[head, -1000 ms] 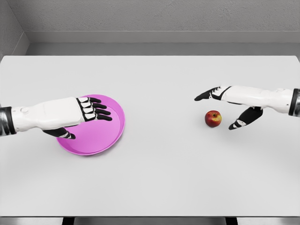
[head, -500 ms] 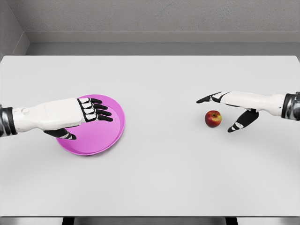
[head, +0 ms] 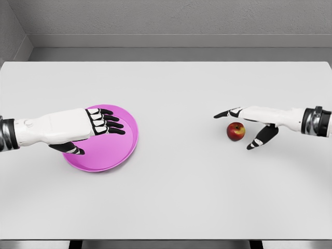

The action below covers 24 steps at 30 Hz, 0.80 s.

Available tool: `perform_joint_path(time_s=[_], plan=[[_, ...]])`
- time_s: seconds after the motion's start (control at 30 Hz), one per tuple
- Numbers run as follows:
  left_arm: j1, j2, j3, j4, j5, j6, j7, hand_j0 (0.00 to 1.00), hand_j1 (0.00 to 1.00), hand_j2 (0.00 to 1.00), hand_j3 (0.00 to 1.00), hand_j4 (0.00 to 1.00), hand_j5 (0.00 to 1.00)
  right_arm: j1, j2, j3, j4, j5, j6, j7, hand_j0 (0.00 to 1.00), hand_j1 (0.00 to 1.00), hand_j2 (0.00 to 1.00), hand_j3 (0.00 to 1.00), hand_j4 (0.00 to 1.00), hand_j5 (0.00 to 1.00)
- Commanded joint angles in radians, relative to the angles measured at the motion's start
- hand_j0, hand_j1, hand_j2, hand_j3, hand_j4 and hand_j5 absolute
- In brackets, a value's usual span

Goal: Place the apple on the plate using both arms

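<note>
The plate (head: 111, 148) serves as the landmark: a magenta dish lying flat on the left half of the white table (head: 171, 197). The left hand (head: 91, 127) reaches in from the left edge and sits over the plate's far half, palm down, its dark fingers (head: 111, 123) extended across the dish towards its far-right rim and the thumb tucked below near the rim. It appears to rest on or just above the plate and grips nothing; whether it actually presses the dish cannot be told from this view.

Well to the right of the plate, across a bare stretch of table, the apple (head: 236, 131) stands upright on the tabletop, red with a yellowish patch. The right hand (head: 249, 124) comes in from the right edge and brackets it loosely: the index finger points leftward past the apple's far side, the thumb hangs on its near-right side, and the fruit sits in the gap, apparently untouched. The hand is spread and holds nothing.

The apple lies just left of the right palm, so that hand is far nearer; closing the fingers round the fruit looks like the coming move, followed by a carry leftward to the plate.
</note>
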Motion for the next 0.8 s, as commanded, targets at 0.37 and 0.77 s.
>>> perform_joint_path(time_s=[0.37, 0.77], plan=[[0.000, 0.000, 0.001, 0.000, 0.006, 0.001, 0.000, 1.00, 1.00, 1.00, 1.00, 1.00, 1.00, -0.009, 0.023, 0.002, 0.063, 0.000, -0.030, 0.000, 1.00, 1.00, 1.00, 1.00, 1.00, 1.00], [0.000, 0.000, 0.001, 0.000, 0.006, 0.001, -0.001, 1.00, 1.00, 1.00, 1.00, 1.00, 1.00, -0.009, 0.038, 0.010, 0.081, 0.031, -0.035, 0.000, 1.00, 1.00, 1.00, 1.00, 1.00, 1.00]])
